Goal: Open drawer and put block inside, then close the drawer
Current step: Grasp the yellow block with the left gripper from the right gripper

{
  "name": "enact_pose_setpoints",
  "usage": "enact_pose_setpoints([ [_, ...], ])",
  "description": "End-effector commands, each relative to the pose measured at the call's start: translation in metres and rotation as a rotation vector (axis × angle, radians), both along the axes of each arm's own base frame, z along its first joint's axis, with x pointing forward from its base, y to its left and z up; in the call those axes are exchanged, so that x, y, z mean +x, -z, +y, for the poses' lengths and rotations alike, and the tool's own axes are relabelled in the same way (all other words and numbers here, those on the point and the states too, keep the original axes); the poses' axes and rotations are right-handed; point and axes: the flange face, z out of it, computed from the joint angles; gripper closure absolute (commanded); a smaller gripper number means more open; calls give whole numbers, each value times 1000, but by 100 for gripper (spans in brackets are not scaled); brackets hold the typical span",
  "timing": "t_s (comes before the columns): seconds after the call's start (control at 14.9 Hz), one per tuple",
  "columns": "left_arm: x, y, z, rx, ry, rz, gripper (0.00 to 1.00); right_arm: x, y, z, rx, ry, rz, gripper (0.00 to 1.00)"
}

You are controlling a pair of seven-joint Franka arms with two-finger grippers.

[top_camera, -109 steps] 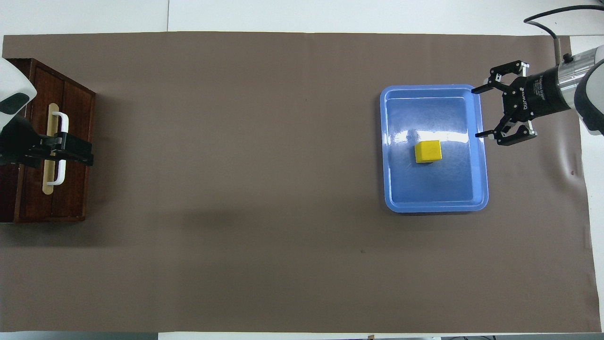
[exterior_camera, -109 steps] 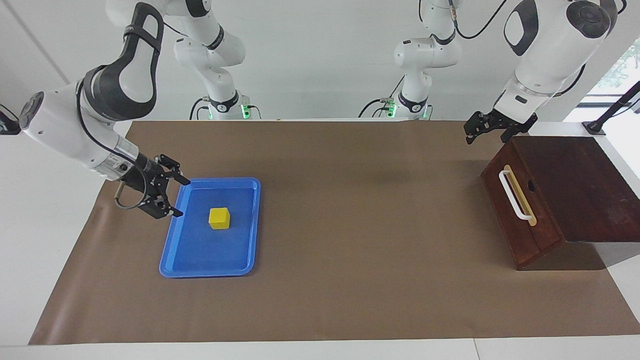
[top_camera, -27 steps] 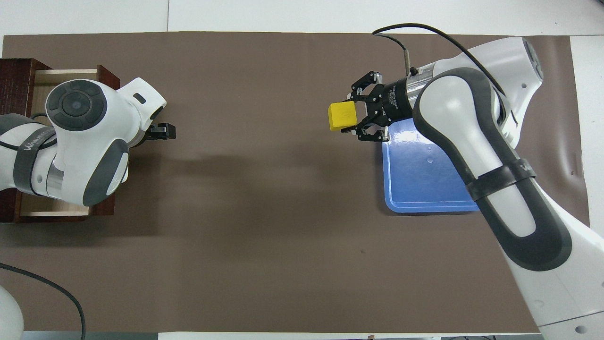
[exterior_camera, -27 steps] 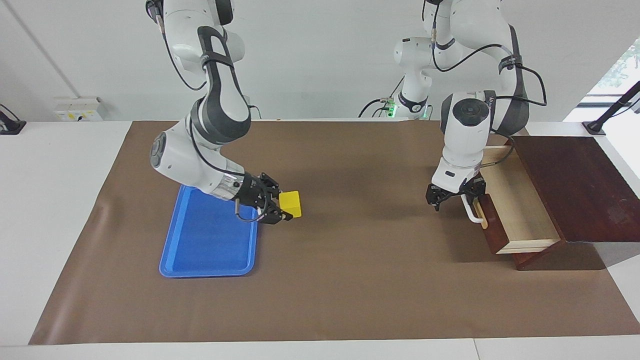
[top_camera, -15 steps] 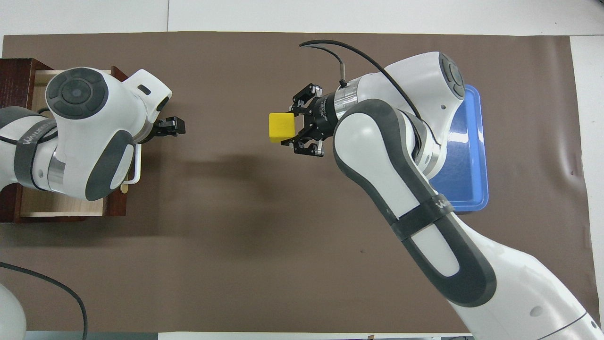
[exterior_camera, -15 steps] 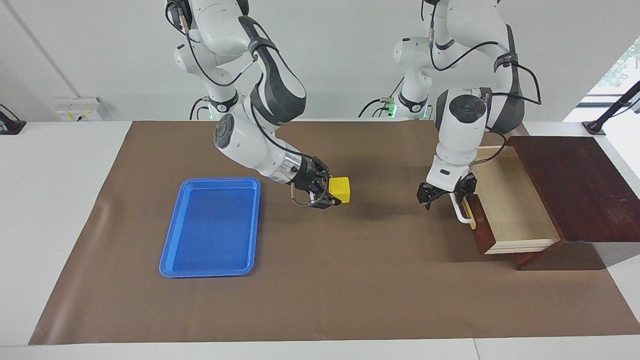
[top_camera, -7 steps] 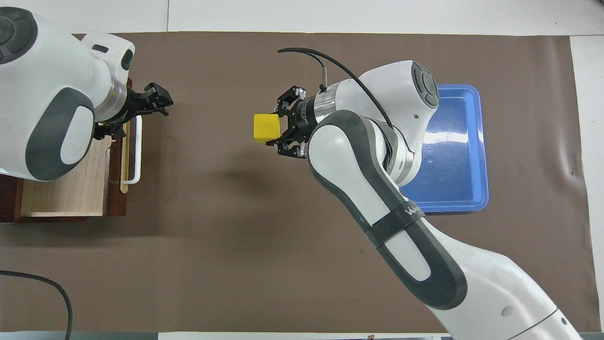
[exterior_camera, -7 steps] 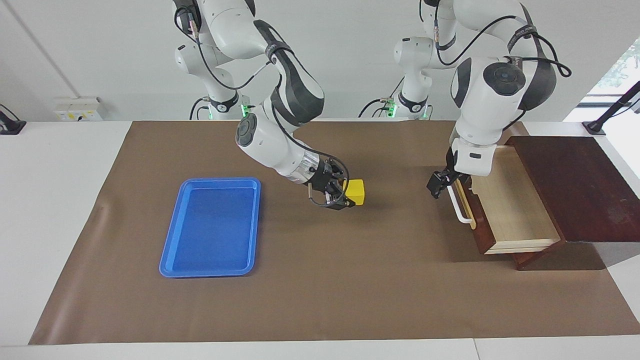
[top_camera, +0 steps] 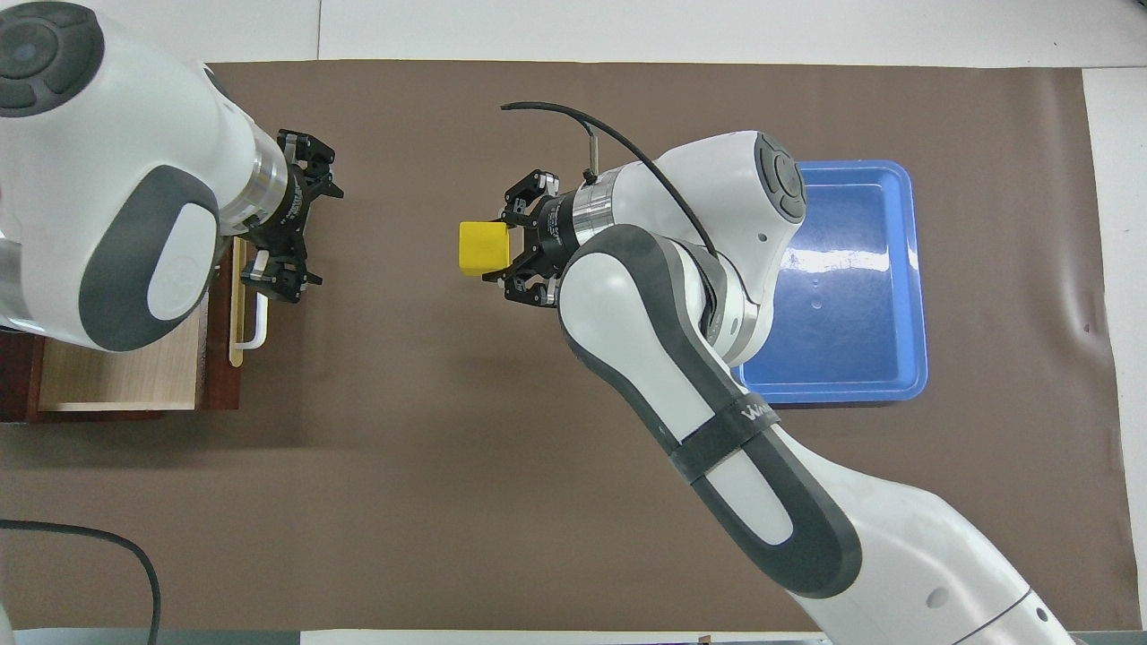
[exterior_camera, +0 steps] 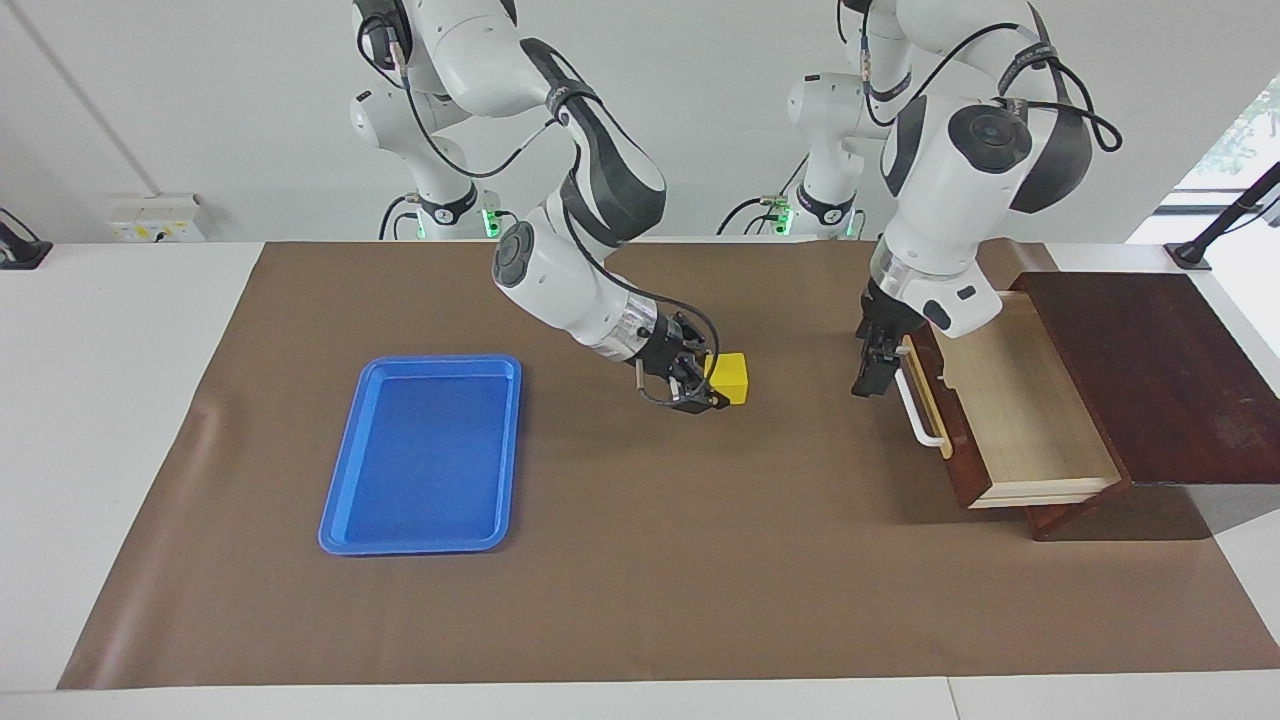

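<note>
The drawer (exterior_camera: pixel 1010 410) of the dark wooden cabinet (exterior_camera: pixel 1150 370) stands pulled out, its pale interior showing and empty. Its white bar handle (exterior_camera: pixel 920 410) is free. My left gripper (exterior_camera: pixel 868 378) hangs open just in front of the handle, apart from it; in the overhead view the left gripper (top_camera: pixel 318 235) shows its fingers spread. My right gripper (exterior_camera: pixel 712 388) is shut on the yellow block (exterior_camera: pixel 733 377) and holds it above the mat, between the blue tray and the drawer. The block (top_camera: pixel 484 246) also shows in the overhead view at the right gripper (top_camera: pixel 504 253).
The flat blue tray (exterior_camera: pixel 340 500) lies empty toward the right arm's end of the table; in the overhead view the right arm covers part of the tray (top_camera: pixel 914 269). A brown mat (exterior_camera: pixel 640 560) covers the table.
My right gripper has carried the block from the tray toward the drawer. My left gripper has turned in front of the handle; the drawer stays open.
</note>
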Motion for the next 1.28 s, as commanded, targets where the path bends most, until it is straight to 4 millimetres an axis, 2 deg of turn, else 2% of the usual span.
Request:
enact_pose_setpoints([
  [0.0, -13, -3, -49, 1, -93, -19, 0, 4, -3, 3, 19, 27, 8, 100],
  [0.13, -27, -1, -80, -6, -116, -33, 0, 2, -3, 8, 21, 23, 7, 100],
  [0.2, -34, 8, -100, 5, -128, -21, 0, -1, -3, 13, 21, 16, 6, 100],
  [0.27, -33, 15, -117, 12, -139, -21, 0, -1, -3, 13, 21, 16, 6, 100],
  [0.34, -25, 9, -122, -4, -173, -36, 0, -1, -3, 13, 21, 15, 7, 100],
  [0.74, -19, 15, -118, 8, -215, -66, 0, -1, -2, 12, 7, 4, 1, 100],
  [1.21, -20, 31, -118, 25, -291, -80, 0, -1, 0, 9, -1, -2, 2, 100],
])
